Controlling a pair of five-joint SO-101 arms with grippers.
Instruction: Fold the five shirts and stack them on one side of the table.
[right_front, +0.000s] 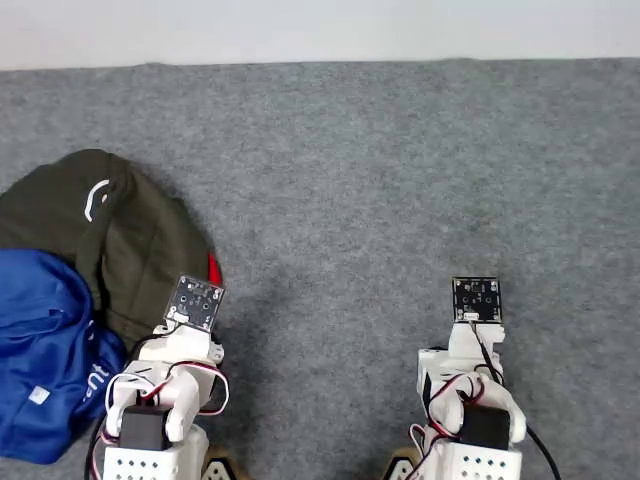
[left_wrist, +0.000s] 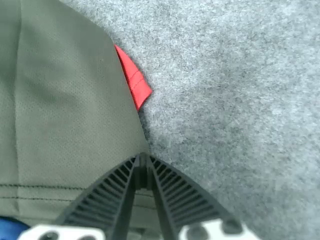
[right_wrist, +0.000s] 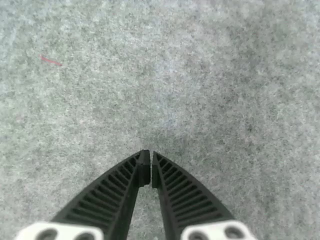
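At near left, left gripper pinched closed, empty, tips over olive shirt edge, red shirt peeking beneath, blue shirt nearer, heap running near-to-far, right gripper closed over bare mat.

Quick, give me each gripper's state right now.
Left gripper: closed, holding nothing, over the edge of the olive shirt.
Right gripper: closed, holding nothing, above the grey mat.
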